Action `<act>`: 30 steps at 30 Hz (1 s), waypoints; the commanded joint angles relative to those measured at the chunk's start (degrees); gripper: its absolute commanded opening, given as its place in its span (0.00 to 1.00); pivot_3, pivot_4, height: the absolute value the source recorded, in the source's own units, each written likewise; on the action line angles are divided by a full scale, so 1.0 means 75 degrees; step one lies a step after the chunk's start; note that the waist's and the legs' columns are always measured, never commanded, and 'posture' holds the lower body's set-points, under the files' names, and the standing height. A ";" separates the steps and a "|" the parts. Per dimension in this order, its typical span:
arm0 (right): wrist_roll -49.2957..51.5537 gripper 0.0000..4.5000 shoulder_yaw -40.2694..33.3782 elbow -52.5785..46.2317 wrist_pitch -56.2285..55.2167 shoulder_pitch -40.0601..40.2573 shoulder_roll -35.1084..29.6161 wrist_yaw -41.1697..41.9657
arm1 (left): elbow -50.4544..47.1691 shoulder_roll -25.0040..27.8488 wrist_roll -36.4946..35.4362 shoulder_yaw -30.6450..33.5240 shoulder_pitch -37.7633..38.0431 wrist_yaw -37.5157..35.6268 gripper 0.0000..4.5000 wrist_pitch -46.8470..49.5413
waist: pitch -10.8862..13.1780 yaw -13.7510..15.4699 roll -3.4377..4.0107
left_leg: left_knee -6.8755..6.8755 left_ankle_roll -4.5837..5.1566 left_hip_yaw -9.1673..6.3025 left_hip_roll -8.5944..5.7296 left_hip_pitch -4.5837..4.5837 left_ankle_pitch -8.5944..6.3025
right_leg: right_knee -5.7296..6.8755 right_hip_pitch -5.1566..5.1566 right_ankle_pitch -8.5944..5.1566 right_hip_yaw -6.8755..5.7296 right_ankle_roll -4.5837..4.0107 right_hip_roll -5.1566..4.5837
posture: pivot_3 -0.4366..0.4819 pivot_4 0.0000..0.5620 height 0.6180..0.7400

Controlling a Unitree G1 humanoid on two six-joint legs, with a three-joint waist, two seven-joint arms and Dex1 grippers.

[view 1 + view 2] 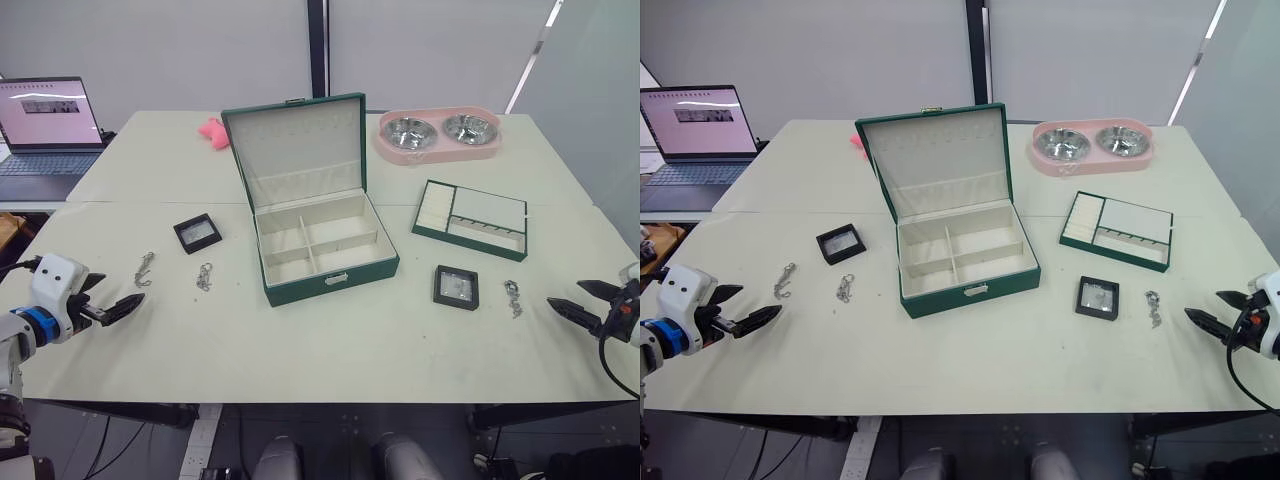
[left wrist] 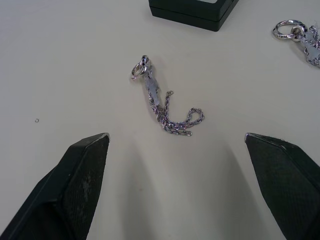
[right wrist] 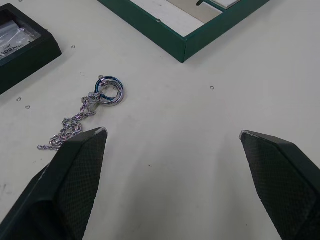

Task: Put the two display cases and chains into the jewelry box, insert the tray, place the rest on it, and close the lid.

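meanwhile both tools, left tool [image 1: 118, 306] and right tool [image 1: 572, 303], gape near table [image 1: 330, 350] edges.

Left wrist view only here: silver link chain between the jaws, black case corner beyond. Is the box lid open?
Observer: Yes, the dark green lid of the large rectangular green jewelry box stands raised; its four cream compartments are empty.
Operator: Tray?
Observer: The flat green-rimmed tray lies on the table right of the box, not inserted.
Operator: Right arm?
Observer: The right gripper, jaws open, hovers just right of a short silver chain beside a second square black display case.
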 commanded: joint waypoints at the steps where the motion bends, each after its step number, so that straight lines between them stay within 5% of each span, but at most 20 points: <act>1: 0.0025 1.00 -0.0121 -0.0123 -0.0041 -0.0085 -0.0110 -0.0013 | 0.0056 0.0144 -0.0022 0.0148 -0.0011 0.0008 1.00 -0.0022 | 0.0000 0.0000 0.0000 | 0.0000 0.0000 0.0000 0.0000 0.0000 0.0000 | 0.0000 0.0000 0.0000 0.0000 0.0000 0.0000 | 0.48 0.27 1.00; 30: 0.0162 1.00 -0.0270 -0.0111 0.0160 -0.0261 -0.0007 0.0006 | -0.0465 0.0219 0.0060 0.0176 0.0408 0.0189 1.00 0.0224 | 0.0000 0.0000 0.0000 | 0.0002 0.0000 -0.0001 0.0001 0.0001 0.0000 | 0.0004 -0.0001 0.0000 -0.0001 0.0000 0.0000 | 0.48 0.27 1.00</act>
